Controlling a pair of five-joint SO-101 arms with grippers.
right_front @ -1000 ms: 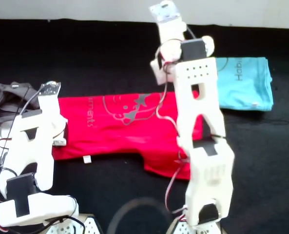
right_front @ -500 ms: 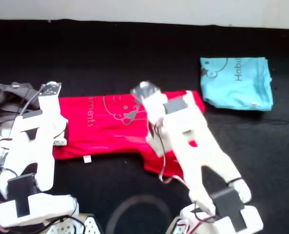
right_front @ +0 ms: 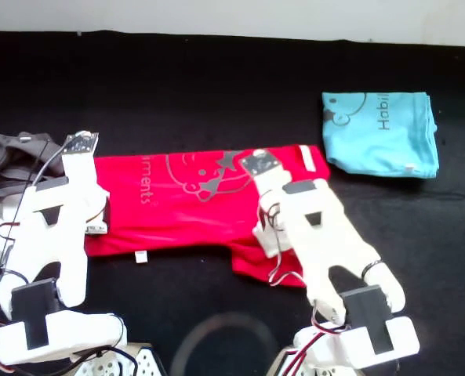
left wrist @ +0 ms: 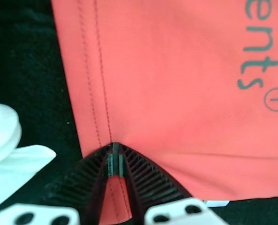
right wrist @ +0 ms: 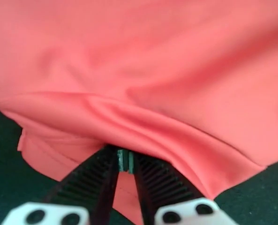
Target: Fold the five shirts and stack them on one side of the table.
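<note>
1. A red fabric shirt (right_front: 181, 211) with dark printed graphics lay spread flat across the middle of the black cloth-covered table (right_front: 177, 86), one sleeve pointing toward the arms.
2. The left gripper (left wrist: 114, 149) was clenched on the stitched hem at the red shirt's left edge, with red cloth showing between its black ridged fingers (left wrist: 93, 174).
3. The right gripper (right wrist: 124, 158) was pinched closed on a raised fold of the same shirt near its right end, beside the sleeve.
4. A turquoise shirt folded into a rectangle (right_front: 381, 133) sat at the far right of the table, almost touching the red one.
5. A crumpled heap of grey clothing (right_front: 12, 160) lay at the left edge, beside the left arm.
</note>
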